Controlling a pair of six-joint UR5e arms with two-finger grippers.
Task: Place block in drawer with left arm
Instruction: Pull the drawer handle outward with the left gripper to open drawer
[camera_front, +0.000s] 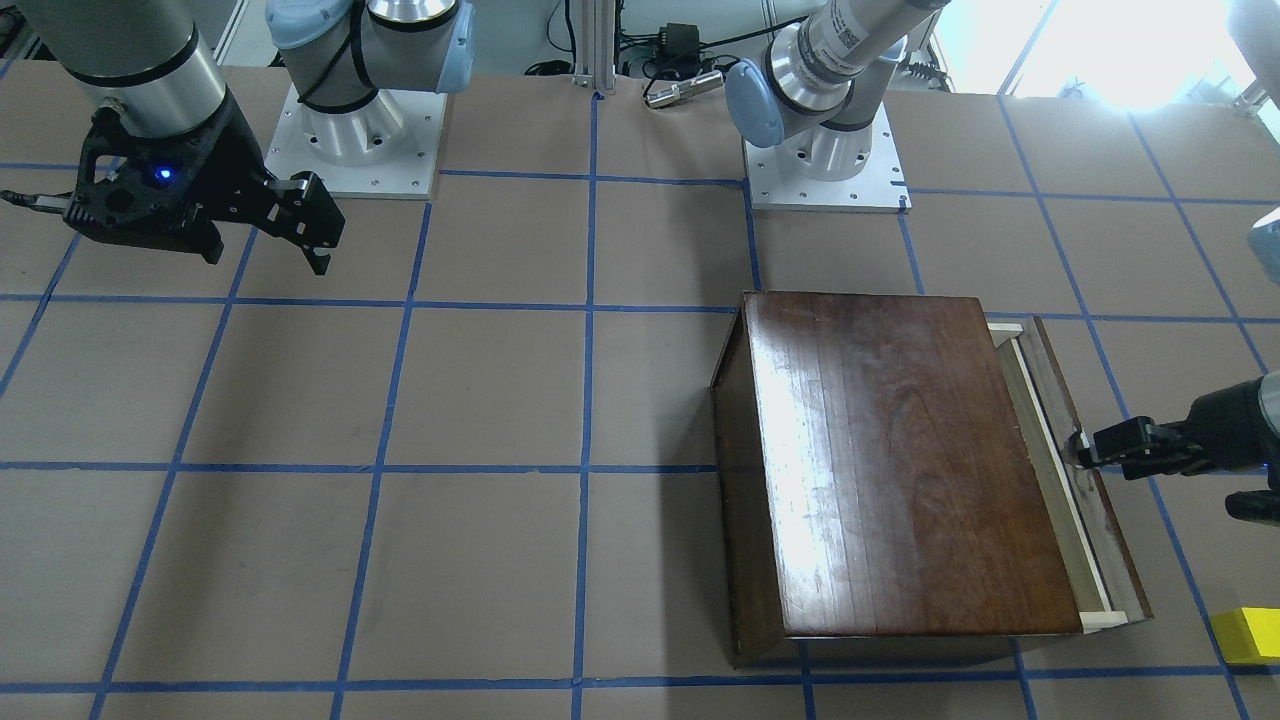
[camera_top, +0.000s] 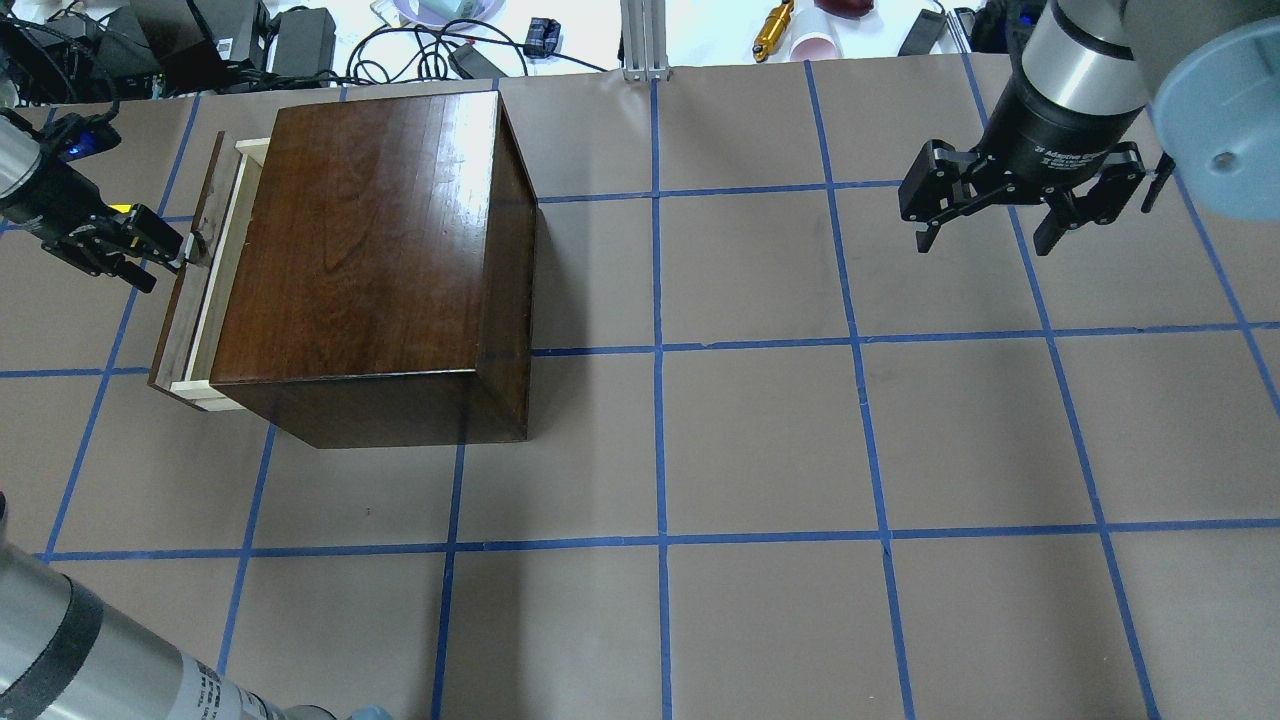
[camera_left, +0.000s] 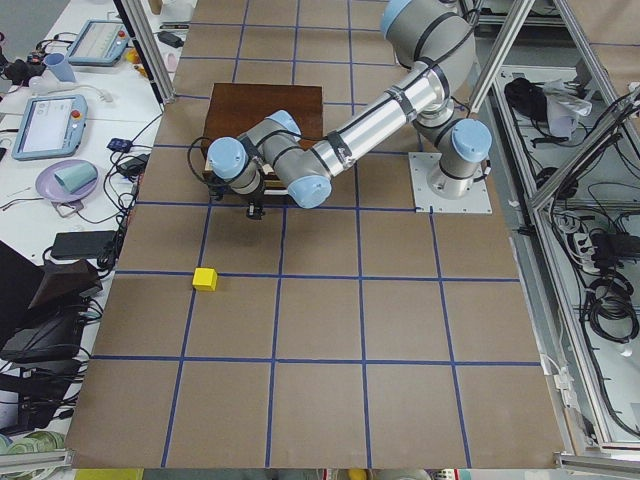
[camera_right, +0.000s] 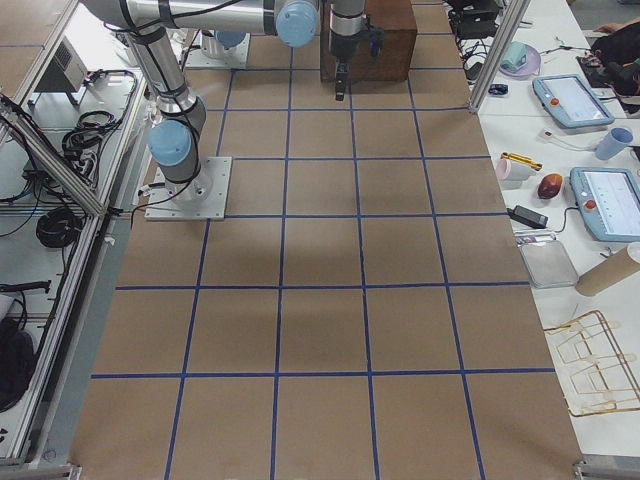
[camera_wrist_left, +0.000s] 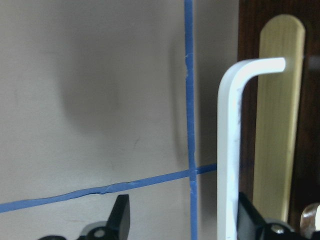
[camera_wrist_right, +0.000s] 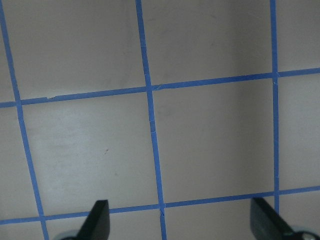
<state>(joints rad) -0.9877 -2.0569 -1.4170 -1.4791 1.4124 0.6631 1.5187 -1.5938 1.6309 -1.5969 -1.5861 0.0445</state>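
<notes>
The yellow block (camera_front: 1245, 635) lies on the table beyond the drawer front, apart from it; it also shows in the exterior left view (camera_left: 205, 279). The drawer (camera_front: 1050, 460) of the dark-brown box (camera_front: 900, 460) stands a little way out, showing a strip of pale wood (camera_top: 205, 290). My left gripper (camera_front: 1085, 450) is at the drawer's front panel. In the left wrist view its fingers (camera_wrist_left: 120, 217) stand apart with the white handle (camera_wrist_left: 227, 150) between them, close to one finger. My right gripper (camera_top: 985, 245) is open and empty, hovering far from the box.
The box (camera_top: 370, 240) stands on the robot's left half of the brown table with its blue tape grid. Cables and equipment (camera_top: 250, 40) lie beyond the far edge. The two arm bases (camera_front: 350, 140) are bolted at the robot's side.
</notes>
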